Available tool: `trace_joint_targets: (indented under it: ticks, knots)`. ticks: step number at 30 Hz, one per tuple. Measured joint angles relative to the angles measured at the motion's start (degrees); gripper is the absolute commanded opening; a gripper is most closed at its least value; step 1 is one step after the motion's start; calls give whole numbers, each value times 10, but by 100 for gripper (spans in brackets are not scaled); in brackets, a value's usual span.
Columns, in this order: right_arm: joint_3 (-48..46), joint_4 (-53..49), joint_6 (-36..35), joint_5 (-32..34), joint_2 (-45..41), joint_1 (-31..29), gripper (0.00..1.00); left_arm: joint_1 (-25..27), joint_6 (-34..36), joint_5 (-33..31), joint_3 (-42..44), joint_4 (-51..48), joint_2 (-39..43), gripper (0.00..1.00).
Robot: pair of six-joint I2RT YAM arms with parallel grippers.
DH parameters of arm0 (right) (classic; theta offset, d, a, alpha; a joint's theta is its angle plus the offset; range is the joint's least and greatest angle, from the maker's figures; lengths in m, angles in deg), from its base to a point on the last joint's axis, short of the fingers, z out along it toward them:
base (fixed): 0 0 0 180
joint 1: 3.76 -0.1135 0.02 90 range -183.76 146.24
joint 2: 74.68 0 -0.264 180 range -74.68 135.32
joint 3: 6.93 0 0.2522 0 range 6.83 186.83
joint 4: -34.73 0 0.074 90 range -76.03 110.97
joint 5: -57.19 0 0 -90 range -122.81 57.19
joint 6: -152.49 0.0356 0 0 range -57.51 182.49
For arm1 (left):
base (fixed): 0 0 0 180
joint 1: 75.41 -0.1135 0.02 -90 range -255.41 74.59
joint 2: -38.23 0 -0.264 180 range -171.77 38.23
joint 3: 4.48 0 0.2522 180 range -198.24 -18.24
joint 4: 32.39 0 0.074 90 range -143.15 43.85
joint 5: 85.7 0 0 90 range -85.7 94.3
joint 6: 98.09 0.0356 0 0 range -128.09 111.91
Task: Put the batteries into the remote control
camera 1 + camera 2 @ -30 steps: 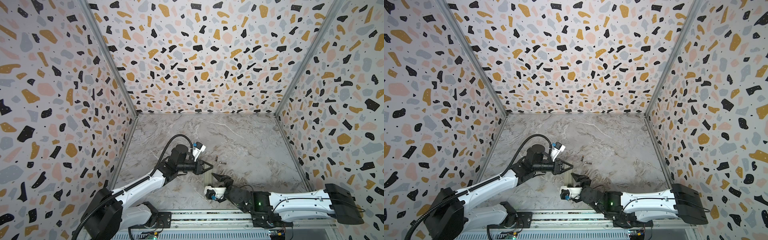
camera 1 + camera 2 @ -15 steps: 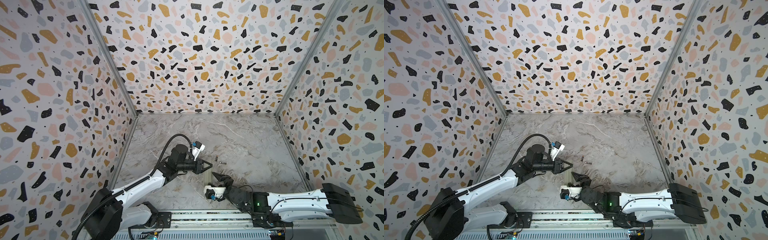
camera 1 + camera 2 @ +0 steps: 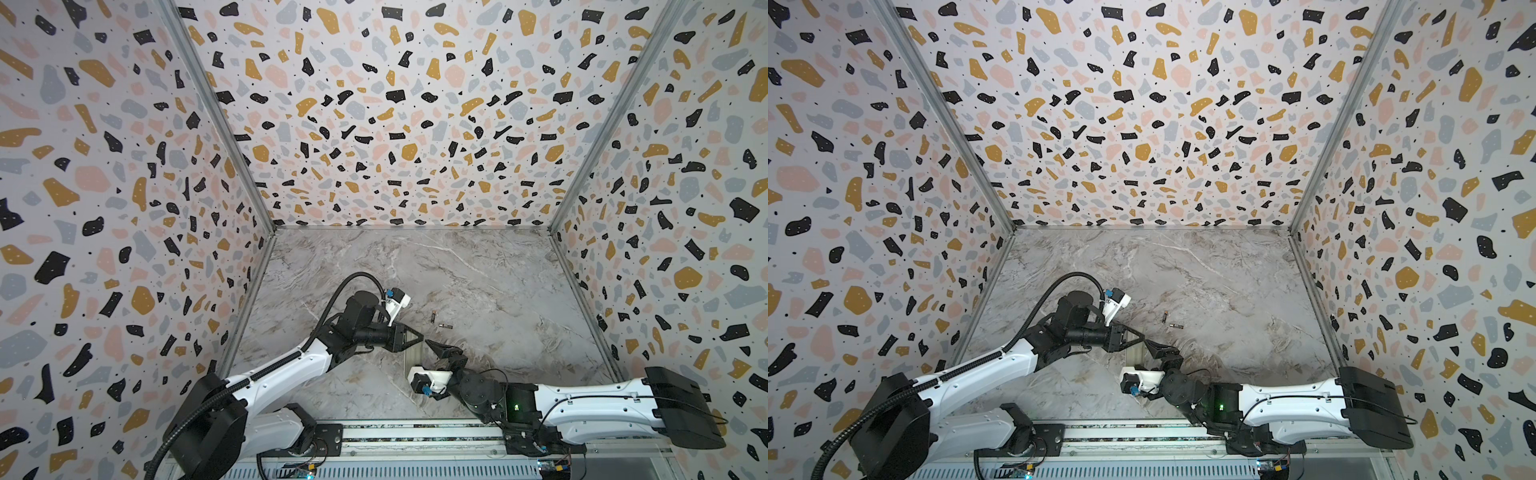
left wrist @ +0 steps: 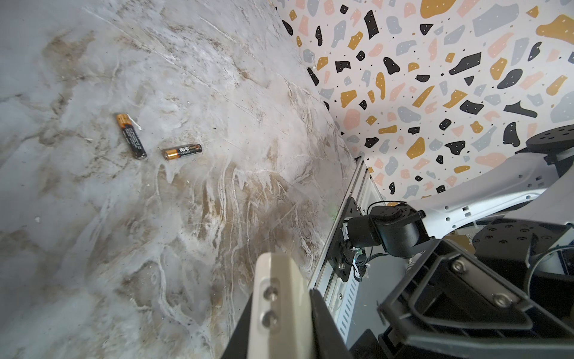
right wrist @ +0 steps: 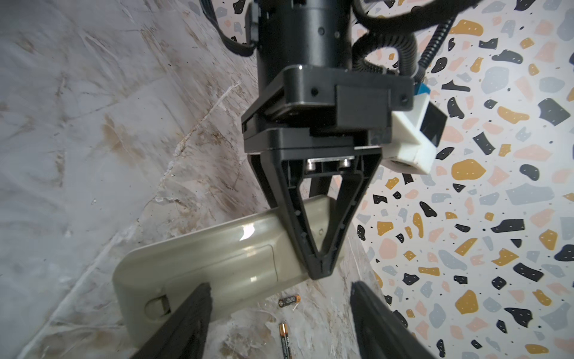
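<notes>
Left gripper (image 3: 422,338) is clamped on the remote control (image 3: 413,358), jaws pinched tight onto one long edge, near one end. In the right wrist view I see the left gripper (image 5: 320,264) biting that edge, with the remote control (image 5: 217,264) showing me its plain pale back. The battery cover (image 5: 217,273) is on, and its latch notch sits at the end away from the grip. I can't tell whether the remote touches the marble table (image 3: 457,270) or hangs just above it.

Right gripper (image 3: 436,347) sits tip to tip with the left one, jaws wide apart and nothing between them. In its own wrist view the right gripper (image 5: 279,286) has one finger at the latch end of the remote and the other out past the gripped end. One finger (image 5: 195,320) overlaps the remote's back, but I can't confirm contact.

Batteries (image 3: 432,316) are both loose on the table, just past the gripper tips on the far side. They lie near each other but not touching, at roughly a right angle. In the left wrist view I see them clearly: one battery (image 4: 131,135) and the second battery (image 4: 182,151), dark bodies with copper ends. The same view shows the clamped end of the remote (image 4: 279,304) between the left fingers.
</notes>
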Motion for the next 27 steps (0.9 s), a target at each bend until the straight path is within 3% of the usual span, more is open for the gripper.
trace_joint_targets:
  ticks: [10,27]
  knots:
    - [0,-19,14,-35,-4,-3,91,0,-5,24,0,10,0,0]
    - [0,-23,12,-35,-4,-6,92,-1,-3,43,4,10,0,0]
